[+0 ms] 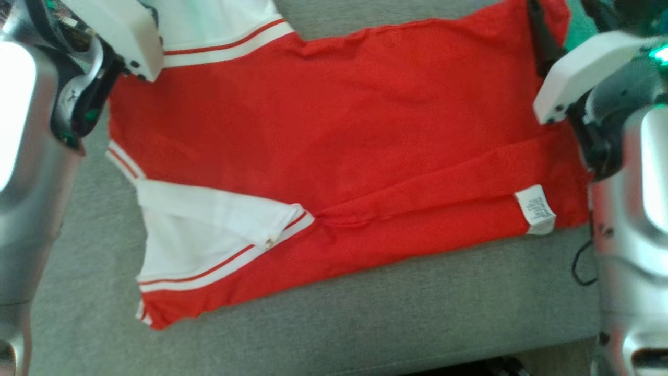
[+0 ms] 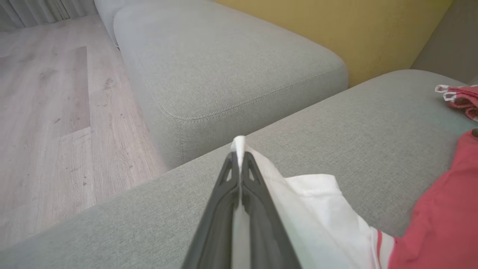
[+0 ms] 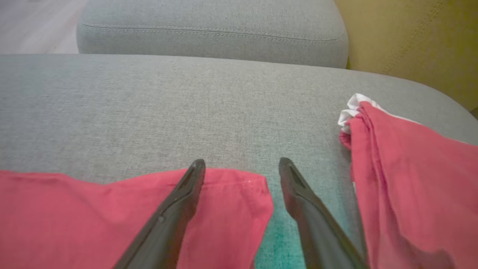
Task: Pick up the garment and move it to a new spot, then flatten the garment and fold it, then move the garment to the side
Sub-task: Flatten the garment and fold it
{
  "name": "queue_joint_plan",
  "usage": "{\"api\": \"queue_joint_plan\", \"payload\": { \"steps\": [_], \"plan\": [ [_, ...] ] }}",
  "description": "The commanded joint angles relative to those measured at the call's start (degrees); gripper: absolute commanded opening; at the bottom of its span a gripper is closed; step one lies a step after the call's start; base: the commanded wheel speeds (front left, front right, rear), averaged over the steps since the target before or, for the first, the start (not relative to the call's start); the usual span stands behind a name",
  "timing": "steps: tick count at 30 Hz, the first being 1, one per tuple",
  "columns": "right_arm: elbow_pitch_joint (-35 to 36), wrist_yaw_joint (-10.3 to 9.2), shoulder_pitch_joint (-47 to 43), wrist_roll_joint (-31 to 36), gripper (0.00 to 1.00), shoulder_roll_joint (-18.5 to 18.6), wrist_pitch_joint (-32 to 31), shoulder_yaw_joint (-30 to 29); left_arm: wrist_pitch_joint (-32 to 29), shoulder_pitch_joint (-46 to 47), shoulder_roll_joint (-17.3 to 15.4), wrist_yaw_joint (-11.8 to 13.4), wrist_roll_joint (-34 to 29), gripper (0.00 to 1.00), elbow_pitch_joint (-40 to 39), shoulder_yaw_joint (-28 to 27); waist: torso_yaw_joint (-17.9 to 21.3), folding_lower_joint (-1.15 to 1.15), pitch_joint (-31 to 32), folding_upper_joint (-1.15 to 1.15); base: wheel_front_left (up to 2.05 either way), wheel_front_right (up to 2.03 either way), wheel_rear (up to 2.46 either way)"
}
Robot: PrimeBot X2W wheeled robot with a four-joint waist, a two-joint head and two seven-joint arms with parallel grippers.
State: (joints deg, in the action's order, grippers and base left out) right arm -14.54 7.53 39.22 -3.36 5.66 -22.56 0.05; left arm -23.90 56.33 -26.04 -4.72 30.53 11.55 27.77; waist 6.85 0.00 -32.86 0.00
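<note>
You see the red garment (image 1: 334, 136) spread across the grey sofa cushion (image 1: 365, 313). A white sleeve (image 1: 209, 235) is folded over its near-left corner, and a white care label (image 1: 535, 209) shows at the lower right hem. Your left gripper (image 2: 239, 157) has its 2 dark fingers pressed together on a pinch of the garment's white fabric near the cushion's edge. A second cushion (image 2: 224, 67) and the wood floor (image 2: 44, 112) lie beyond. Your right gripper (image 3: 242, 163) holds its 2 fingers spread wide, with 1 over the corner of the red hem and the other over bare grey upholstery. A yellow backrest (image 3: 410, 37) rises behind.
</note>
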Motion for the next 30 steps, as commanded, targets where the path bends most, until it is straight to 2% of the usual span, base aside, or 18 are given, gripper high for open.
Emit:
{"api": "queue_joint_plan", "payload": {
  "steps": [1,5,6,7,8,9,10,12,13,18,22,30],
  "plan": [
    [1.22,-0.04,1.47,0.52,1.0,0.23,-0.79,0.6,0.45,1.21,-1.84,0.01,-0.52,0.0,-2.43,-2.1,-0.98,0.0,0.32,0.0,0.0,0.0,0.0],
    [-2.54,-0.04,3.5,0.81,1.0,1.78,-3.53,0.23,1.36,0.2,-1.22,0.07,-0.4,0.0,-3.97,-1.48,-2.3,0.0,0.48,0.0,0.0,0.0,0.0],
    [-4.08,-0.04,4.07,0.23,0.85,2.2,-4.84,0.3,1.61,-0.24,-1.05,0.13,-0.32,0.0,-4.48,-1.24,-2.73,0.0,0.53,0.0,0.0,0.0,0.0],
    [-4.73,-0.04,4.35,-0.27,0.65,2.29,-5.34,0.2,1.71,-0.39,-0.99,0.16,-0.27,0.0,-4.68,-1.17,-2.88,0.0,0.53,0.0,0.0,0.0,0.0],
    [-5.42,-0.04,4.65,-0.67,0.52,2.39,-5.87,0.08,1.8,-0.5,-0.94,0.18,-0.2,0.0,-4.82,-1.12,-3.01,0.0,0.53,0.0,0.0,0.0,0.0],
    [-6.1,-0.04,4.94,-0.89,0.45,2.55,-6.35,-0.04,1.9,-0.6,-0.88,0.22,-0.13,0.0,-4.92,-1.08,-3.13,0.0,0.53,0.0,0.0,0.0,0.0],
    [-6.72,-0.04,5.23,-1.07,0.42,2.73,-6.64,-0.12,2.0,-0.67,-0.8,0.23,-0.05,0.0,-4.96,-1.03,-3.26,0.0,0.52,0.0,0.0,0.0,0.0],
    [-8.37,-0.04,5.89,-1.55,0.18,2.91,-7.2,-0.23,2.36,-0.94,-0.58,0.32,0.14,0.0,-4.9,-0.9,-3.54,0.0,0.68,0.0,0.0,0.0,0.0],
    [-8.77,-0.04,6.0,-1.61,0.0,2.9,-7.13,-0.27,2.5,-1.09,-0.54,0.35,0.19,0.0,-4.83,-0.85,-3.57,0.0,0.83,0.0,0.0,0.0,0.0],
    [-9.52,-0.04,6.05,-1.98,0.0,2.59,-5.07,-0.55,3.49,-2.14,-0.79,0.53,0.54,0.0,-4.4,-1.03,-3.51,0.0,2.38,0.0,0.0,0.0,0.0],
    [-8.74,-0.04,4.94,-2.11,0.0,2.45,-0.59,-0.98,5.59,-4.38,-0.9,0.99,1.01,0.0,-5.23,-1.44,-3.57,0.0,5.15,0.0,0.0,0.0,0.0],
    [-6.59,-0.04,-1.13,-3.96,0.0,2.92,3.41,-0.4,9.13,-12.48,-1.35,2.38,2.53,0.0,-10.38,-2.0,-4.59,0.0,10.86,0.0,0.0,0.0,0.0]
  ]
}}
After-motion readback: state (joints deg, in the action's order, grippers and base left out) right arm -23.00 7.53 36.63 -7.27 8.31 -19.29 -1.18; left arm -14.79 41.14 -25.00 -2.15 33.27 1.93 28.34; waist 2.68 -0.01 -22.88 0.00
